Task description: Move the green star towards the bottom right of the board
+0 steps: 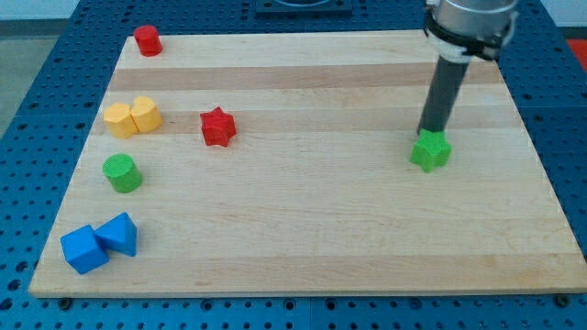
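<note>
The green star point(430, 151) lies on the wooden board point(303, 229) at the view's right, a little above mid-height. My tip point(427, 134) is right at the star's top edge, touching it or nearly so, with the dark rod rising from there toward the view's top right.
A red star point(218, 126) lies left of centre. At the view's left are a red cylinder point(147, 40), two yellow blocks point(132, 116) side by side, a green cylinder point(121, 172) and two blue blocks point(100, 242) near the bottom left corner.
</note>
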Robot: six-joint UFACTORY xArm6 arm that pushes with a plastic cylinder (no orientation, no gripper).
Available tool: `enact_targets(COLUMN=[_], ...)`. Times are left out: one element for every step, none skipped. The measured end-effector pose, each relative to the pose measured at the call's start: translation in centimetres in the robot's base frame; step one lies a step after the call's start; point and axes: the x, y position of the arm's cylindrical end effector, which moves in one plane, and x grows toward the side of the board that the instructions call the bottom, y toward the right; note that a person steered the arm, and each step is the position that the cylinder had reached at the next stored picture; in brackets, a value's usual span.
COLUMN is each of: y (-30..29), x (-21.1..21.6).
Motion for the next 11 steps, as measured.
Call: enact_targets(y=[0.0,0.0,-3.0,-8.1,-10.1,-9.8,-8.1,-3.0,0.7,0.8,-3.3], x=[4.7,9.5,8.0,5.4,7.2,10.0,10.9,11.0,11.9,12.7,11.4])
